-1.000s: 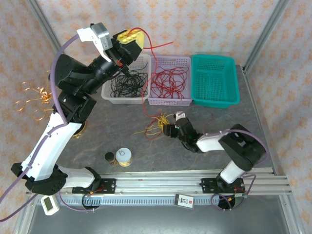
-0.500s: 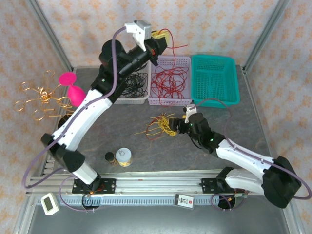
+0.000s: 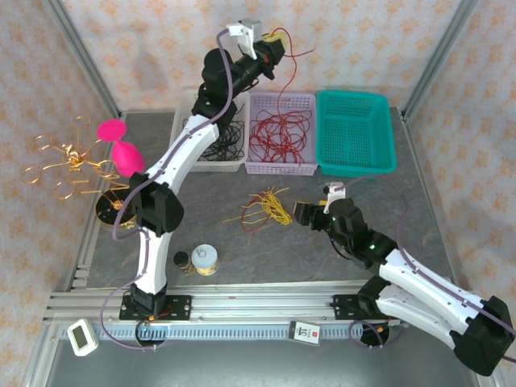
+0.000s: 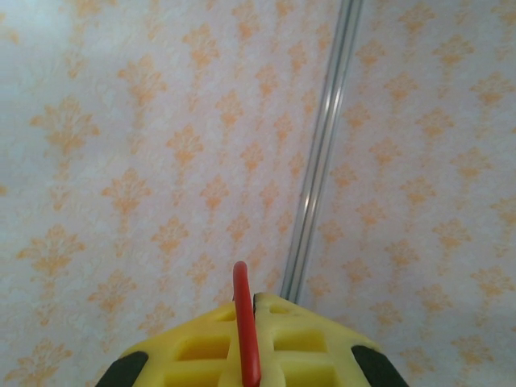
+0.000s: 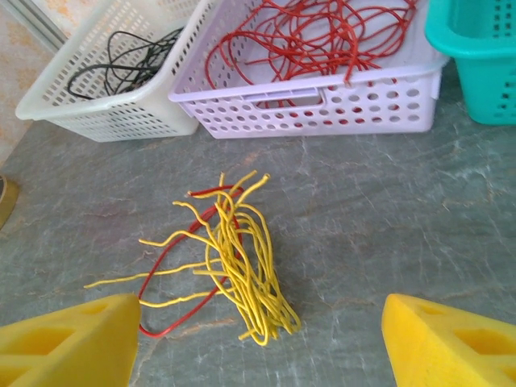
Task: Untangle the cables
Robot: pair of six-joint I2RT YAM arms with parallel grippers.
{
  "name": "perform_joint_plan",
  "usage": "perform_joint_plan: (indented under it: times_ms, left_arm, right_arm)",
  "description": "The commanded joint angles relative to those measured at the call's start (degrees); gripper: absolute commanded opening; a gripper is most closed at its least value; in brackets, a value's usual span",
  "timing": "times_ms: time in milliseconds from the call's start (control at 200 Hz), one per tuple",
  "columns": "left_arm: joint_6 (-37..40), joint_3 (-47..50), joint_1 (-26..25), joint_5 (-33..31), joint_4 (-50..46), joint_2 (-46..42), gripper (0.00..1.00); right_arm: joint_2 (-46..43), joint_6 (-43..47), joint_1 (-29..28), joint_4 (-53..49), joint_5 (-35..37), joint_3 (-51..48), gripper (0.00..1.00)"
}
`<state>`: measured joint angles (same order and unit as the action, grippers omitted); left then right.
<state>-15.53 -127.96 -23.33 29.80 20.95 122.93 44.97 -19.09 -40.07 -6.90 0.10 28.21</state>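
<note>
1. While the left gripper (image 3: 270,50) sits high above the far baskets, its fingers are clamped together on a red cable (image 4: 241,322), which trails down toward the lilac basket (image 3: 280,168).
2. Right gripper (image 3: 302,214): fingers wide apart, holding nothing, low over the worktop (image 3: 201,201).
3. Cable bundle (image 3: 264,208): mostly yellow with a red strand, lying on the worktop just left of the right gripper, on the near side of the lilac basket.
4. White basket (image 3: 205,165): contains black cables (image 3: 214,137).

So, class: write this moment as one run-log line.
left gripper: shut on red cable, high up | right gripper: open, facing yellow cables on table
</note>
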Motion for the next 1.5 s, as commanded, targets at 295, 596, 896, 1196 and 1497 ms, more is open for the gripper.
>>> perform_joint_plan:
  times_ms: [295, 596, 896, 1196, 1497]
  left_arm:
    - [-9.31, 14.85, 0.9, 4.11, 7.68, 8.73, 0.0]
    - [-7.11, 24.1, 0.66, 3.65, -6.0, 7.06, 0.18]
    - [-1.43, 30.15, 0.63, -3.41, -15.08, -0.9, 0.51]
    - [2.72, 42.46, -0.2, -7.31, -16.38, -17.57, 0.6]
    - [0.31, 70.16, -4.1, -13.54, -15.49, -40.04, 0.43]
  right_arm:
    - [1.15, -4.23, 0.5, -2.95, 3.78, -1.27, 0.71]
    - [11.99, -6.31, 4.18, 4.61, -7.69, 1.96, 0.62]
    - [26.83, -7.89, 5.66, 14.85, -10.82, 9.8, 0.58]
    - [39.18, -9.87, 6.68, 17.86, -7.32, 15.76, 0.57]
    - [39.47, -6.71, 6.67, 14.17, -8.57, 16.92, 0.49]
